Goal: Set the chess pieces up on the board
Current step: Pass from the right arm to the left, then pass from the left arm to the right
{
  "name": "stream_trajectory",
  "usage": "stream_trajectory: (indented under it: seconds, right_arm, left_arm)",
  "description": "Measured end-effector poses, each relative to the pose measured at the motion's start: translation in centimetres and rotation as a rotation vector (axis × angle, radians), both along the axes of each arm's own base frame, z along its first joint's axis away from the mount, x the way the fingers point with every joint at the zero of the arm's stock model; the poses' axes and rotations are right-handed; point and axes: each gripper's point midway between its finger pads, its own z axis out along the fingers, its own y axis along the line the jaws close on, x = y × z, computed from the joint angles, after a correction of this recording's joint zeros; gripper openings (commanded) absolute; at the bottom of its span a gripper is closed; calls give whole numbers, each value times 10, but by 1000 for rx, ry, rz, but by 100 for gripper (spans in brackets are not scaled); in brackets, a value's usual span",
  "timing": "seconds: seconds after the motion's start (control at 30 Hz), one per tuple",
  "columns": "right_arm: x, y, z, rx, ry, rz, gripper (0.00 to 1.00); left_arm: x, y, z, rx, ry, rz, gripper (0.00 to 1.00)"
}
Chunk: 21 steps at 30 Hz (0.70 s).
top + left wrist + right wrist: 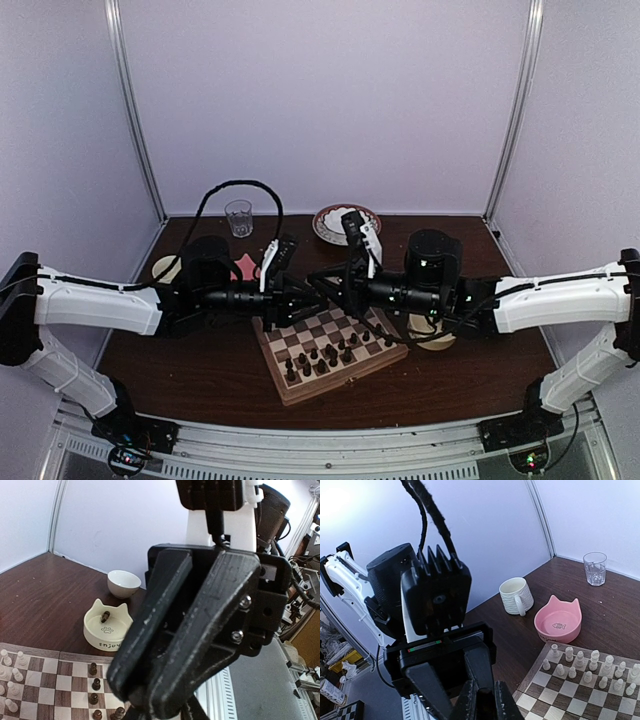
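chess pieces (322,355) stand on the board (335,388) – right gripper (145,705) closed, left gripper (487,707) nearly closed – both near its far edge.

Both arms stretch inward, left gripper (303,293) facing the closed right gripper (335,287).

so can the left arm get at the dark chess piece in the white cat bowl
probably not easily: the white cat bowl with that dark chess piece sits past the chessboard's right side, and the right arm stretches directly above it
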Motion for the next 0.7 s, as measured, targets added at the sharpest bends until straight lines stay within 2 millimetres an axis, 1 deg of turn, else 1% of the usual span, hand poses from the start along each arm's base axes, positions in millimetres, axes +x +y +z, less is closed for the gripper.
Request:
stream_trajectory:
  seconds: [0.1,0.2,0.3,0.37,0.4,0.47,0.57,0.7]
  right_arm:
    - [-2,2,0,4,-2,8,11]
    - [-2,1,0,9,-3,8,22]
    - [-3,0,-2,2,-5,8,40]
    - [-4,-4,-2,-13,0,1,51]
    - [-5,-8,-1,-27,-1,-5,55]
    - [-6,-17,1,-46,12,-23,57]
    - [-9,-34,10,-96,36,-57,54]
    - [-11,-49,30,-147,62,-85,50]
  left_arm:
    - [1,1,-1,0,0,4,1]
    - [2,1,-2,4,-1,10,0]
    - [3,1,-4,15,-6,17,0]
    - [4,2,-9,34,-10,22,0]
    - [5,2,-13,53,-13,28,0]
    - [6,3,-20,83,-19,36,0]
    - [8,4,-26,124,-36,45,0]
    - [8,3,-26,145,-63,37,0]
